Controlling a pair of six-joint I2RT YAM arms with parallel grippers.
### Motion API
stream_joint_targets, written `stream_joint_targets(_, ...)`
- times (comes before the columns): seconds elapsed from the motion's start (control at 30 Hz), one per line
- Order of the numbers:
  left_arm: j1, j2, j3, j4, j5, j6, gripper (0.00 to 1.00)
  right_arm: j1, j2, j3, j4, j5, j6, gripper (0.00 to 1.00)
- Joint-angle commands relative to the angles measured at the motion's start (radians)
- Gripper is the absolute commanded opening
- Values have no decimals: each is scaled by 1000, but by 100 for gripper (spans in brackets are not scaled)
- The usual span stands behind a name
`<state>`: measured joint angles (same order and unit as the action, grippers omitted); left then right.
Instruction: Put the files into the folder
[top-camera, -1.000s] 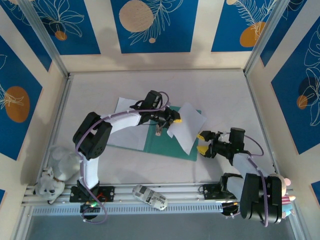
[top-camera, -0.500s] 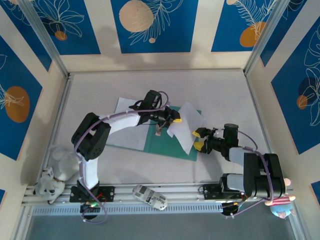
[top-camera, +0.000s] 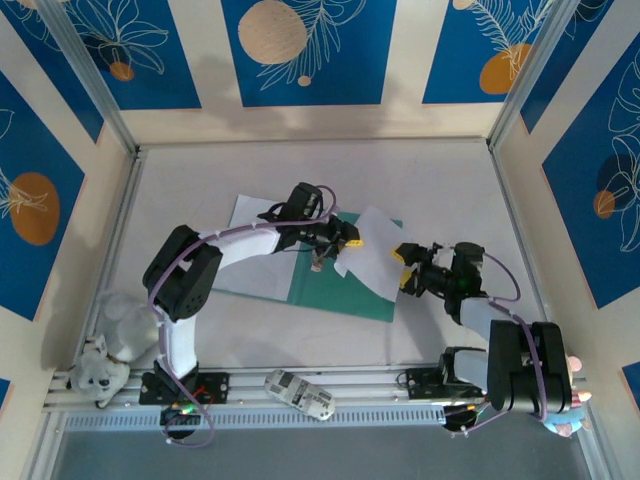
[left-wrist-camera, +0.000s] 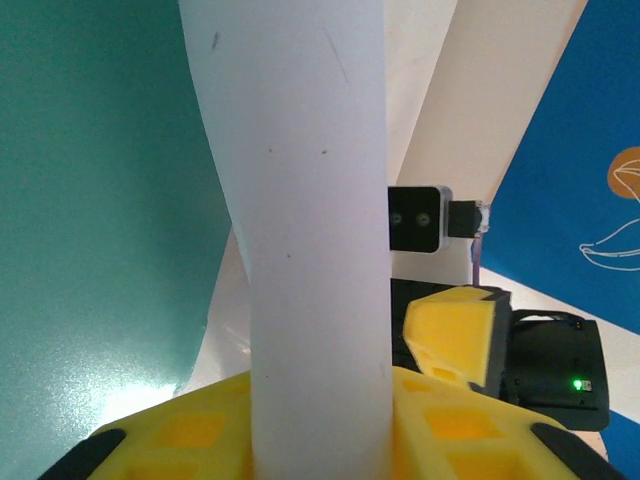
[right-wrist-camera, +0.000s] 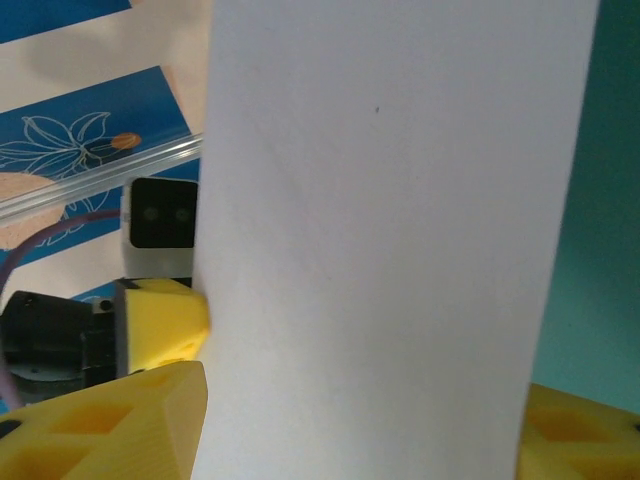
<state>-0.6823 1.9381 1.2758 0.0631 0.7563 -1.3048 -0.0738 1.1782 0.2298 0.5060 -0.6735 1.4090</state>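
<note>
- Top external view showed the folder (top-camera: 325, 288) lying open and flat on the worktop (top-camera: 450, 190). Its teal covers were spread left to right and sat slightly skewed.
- One of the files, a white sheet (top-camera: 378, 258), lay over the folder's right cover. It was turned askew, and its far and right corners hung past the cover's edge.
- At the sheet's left edge stood the left tool (top-camera: 346, 238). The left wrist view showed the paper running up from between its yellow fingers (left-wrist-camera: 180, 440), which were clamped on the sheet, with teal cover off to the left.
- Just beside the sheet's right edge was the right tool (top-camera: 404, 270), pointing left toward the paper. Its fingers (right-wrist-camera: 110, 420) stood wide apart. In the right wrist view the sheet spanned the gap between them, and no clamp on it was evident.
- The sheet therefore lay between the two tools, held on its left side and loose on its right. Its long axis ran roughly near to far, across the line joining the tools.
- As a judgement, the coming move turned on the sheet lying directly left of the right tool. The right arm was the nearer one to the overhanging edge that needed bringing square onto the cover.
- A second sheet (top-camera: 250, 212) lay on the folder's left cover, partly under the left arm and well apart from the right tool.
</note>
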Motion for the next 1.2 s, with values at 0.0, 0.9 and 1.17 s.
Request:
stream_joint_targets(0.0,16,-50,-20,44,26,-23,31,-11,-40,11,18,-26,11,64)
stream_joint_targets(0.9,66,-144,-124,41,48,25,56,-61,-150,198,-402,-91,-178,5)
stream_joint_targets(1.17,170,-252,-183,-141,32,164,63,-59,-183,418,-718,-78,-335,4)
